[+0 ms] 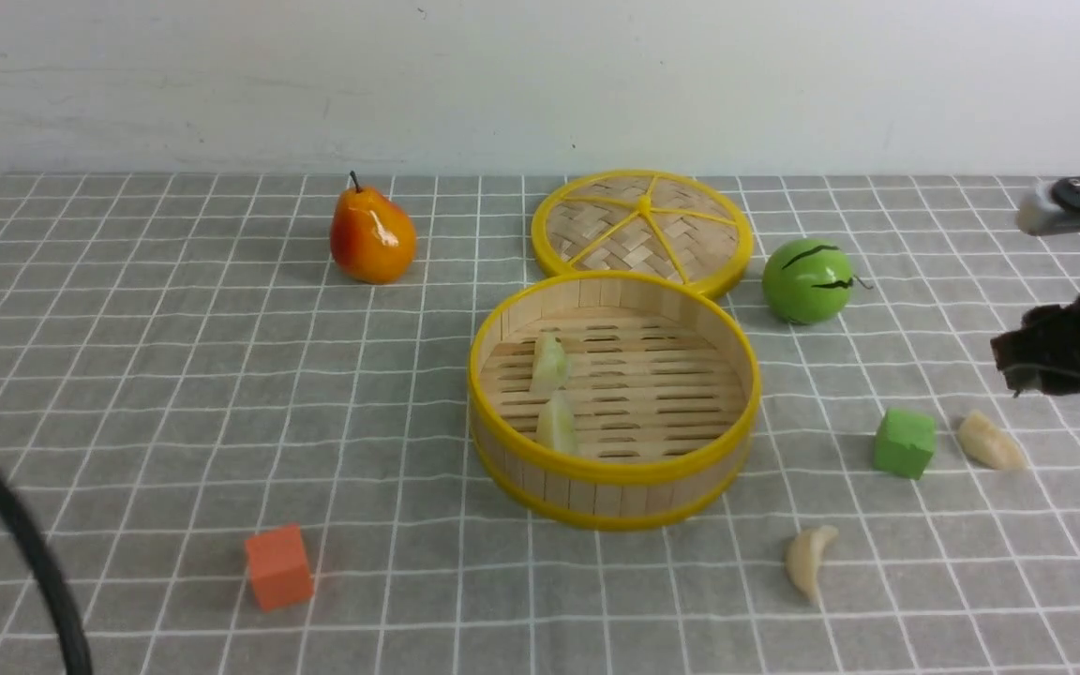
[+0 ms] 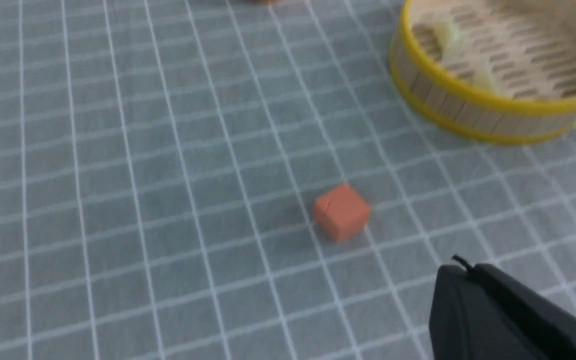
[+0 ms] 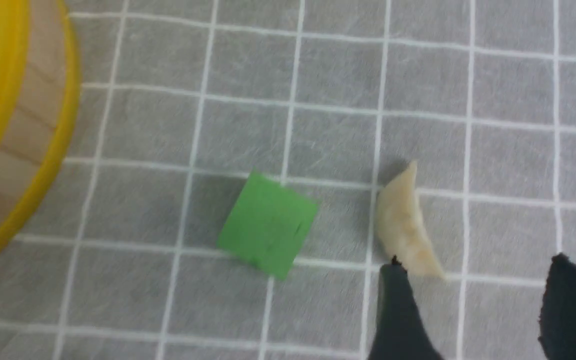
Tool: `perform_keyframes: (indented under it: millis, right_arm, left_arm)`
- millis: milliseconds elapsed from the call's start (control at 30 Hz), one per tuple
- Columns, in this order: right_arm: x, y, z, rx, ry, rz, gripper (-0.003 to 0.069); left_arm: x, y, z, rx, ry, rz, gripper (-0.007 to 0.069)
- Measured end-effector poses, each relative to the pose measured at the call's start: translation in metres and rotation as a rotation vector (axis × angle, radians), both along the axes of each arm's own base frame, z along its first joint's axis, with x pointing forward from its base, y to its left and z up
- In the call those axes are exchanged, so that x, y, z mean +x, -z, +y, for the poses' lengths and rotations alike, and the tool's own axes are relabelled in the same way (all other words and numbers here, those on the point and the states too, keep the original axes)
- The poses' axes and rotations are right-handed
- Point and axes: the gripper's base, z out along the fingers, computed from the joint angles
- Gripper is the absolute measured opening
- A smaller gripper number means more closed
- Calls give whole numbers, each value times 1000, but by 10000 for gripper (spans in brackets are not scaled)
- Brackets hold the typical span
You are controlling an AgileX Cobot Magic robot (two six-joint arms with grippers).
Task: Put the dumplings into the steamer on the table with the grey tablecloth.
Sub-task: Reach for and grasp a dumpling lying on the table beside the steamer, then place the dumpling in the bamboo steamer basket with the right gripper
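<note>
Front view: two green dumplings [image 1: 549,364] lie in the steamer [image 1: 611,472]. One cream dumpling [image 1: 991,441] sits on the bench cloth [image 1: 174,375] just under the right tool [image 1: 1027,361], and a second cream dumpling [image 1: 810,558] lies well apart from it. Judgement: half done, step in hand is the reach for the third dumpling. Left wrist view: left tool [image 2: 460,272] is closed on nothing over bare cloth, with the orange cube [image 2: 341,212] just ahead of it and the steamer well beyond. Right wrist view: the right tool's jaws stand apart and empty. The cream dumpling lies just beside one finger [image 3: 398,310], outside the gap; contact cannot be told. The green cube [image 3: 268,225] lies to the left of it. Next move, as judged: shift sideways until the dumpling sits between the fingers, lower, close, and avoid the cube. No brands, labels or writing are readable.
</note>
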Motion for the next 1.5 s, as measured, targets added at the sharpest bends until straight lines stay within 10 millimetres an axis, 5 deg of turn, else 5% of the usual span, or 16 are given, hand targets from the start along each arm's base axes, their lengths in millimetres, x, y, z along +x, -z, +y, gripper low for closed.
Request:
perform_keyframes:
  millis: [167,433,567,767,933,1033,1100,1133,1233,1333,1500]
  right_arm:
    - [36,30,-3,-9,-3,40,381]
    - [43,83,-2,24,-2,217,302]
    - [39,82,-1,32,-8,259,181]
    - [38,50,5,55,-15,209,184]
    - [36,-16,62,180,-91,-21,184]
    - [35,-27,117,251,-194,-131,184]
    - [35,-25,139,263,-233,-167,184]
    - [36,-14,164,267,-275,-191,184]
    - [44,19,192,250,-290,-210,184]
    - [54,50,196,241,-253,-190,184]
    - [57,68,195,263,-211,-144,214]
  left_arm:
    - [-13,45,8,56,-11,109,-14]
    - [-13,73,9,55,19,9,-14]
    - [-17,75,11,51,23,-43,-14]
    - [-19,80,13,48,21,-74,-14]
    - [-16,88,11,51,36,-118,-14]
    - [-15,89,12,60,38,-129,-14]
    - [-15,89,12,64,38,-134,-14]
    - [-15,88,12,64,38,-138,-14]
    - [-18,86,14,52,36,-166,-14]
    - [-23,84,17,35,32,-198,-13]
    - [-31,80,21,13,25,-250,-13]
